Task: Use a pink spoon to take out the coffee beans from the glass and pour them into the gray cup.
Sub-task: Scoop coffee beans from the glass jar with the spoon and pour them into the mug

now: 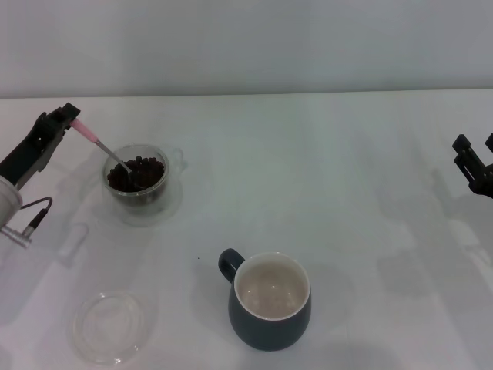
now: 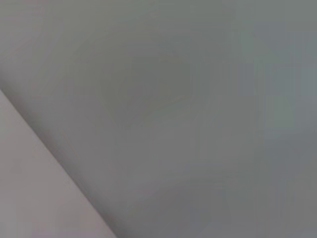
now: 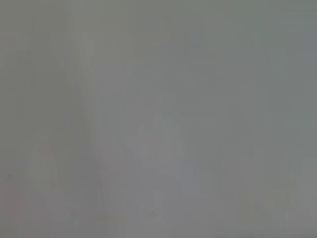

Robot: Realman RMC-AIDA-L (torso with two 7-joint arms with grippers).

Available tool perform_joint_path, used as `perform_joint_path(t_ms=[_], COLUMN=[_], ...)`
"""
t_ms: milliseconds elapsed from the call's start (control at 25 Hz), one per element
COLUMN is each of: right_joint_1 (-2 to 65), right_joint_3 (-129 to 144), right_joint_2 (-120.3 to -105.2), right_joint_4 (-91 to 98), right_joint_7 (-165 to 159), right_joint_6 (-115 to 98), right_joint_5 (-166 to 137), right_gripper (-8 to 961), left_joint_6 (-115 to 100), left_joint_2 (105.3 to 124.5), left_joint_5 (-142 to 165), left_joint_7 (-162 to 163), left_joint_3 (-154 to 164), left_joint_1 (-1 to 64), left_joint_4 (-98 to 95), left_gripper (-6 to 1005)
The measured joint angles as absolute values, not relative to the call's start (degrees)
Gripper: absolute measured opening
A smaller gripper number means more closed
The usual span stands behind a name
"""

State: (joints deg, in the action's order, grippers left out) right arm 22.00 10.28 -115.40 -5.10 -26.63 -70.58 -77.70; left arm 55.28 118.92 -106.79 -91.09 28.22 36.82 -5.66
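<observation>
Left gripper pinches the slim pink-handled metal spoon, bowl buried among dark coffee beans in the clear glass cup far left; lift level toward the near blue-gray ceramic mug.

Both wrist views were blank grey blur; nothing in them could be made out. In the head view the spoon's bowl was sunk among the coffee beans, so whether it carried any could not be told. The left arm and the right gripper were cut off by the frame's edges.
</observation>
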Motion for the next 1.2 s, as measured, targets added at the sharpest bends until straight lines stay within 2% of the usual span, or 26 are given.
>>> perform_joint_path(t_ms=[720,1200], right_joint_1=[22.4,22.4], right_joint_3=[10.3,10.3], right_joint_2=[-115.40,-115.40], right_joint_4=[-5.0,-5.0], right_joint_7=[-26.6,-26.6], right_joint_6=[-71.0,-71.1], right_joint_5=[-77.7,-77.9], right_gripper=[624,623], left_joint_6=[68.7,79.6], left_joint_2=[118.92,119.02], left_joint_5=[-110.8,-107.8], left_joint_7=[-88.9,-85.1], left_joint_3=[28.2,32.5], left_joint_1=[31.3,31.4], left_joint_4=[-6.5,-6.0], left_gripper=[135,136])
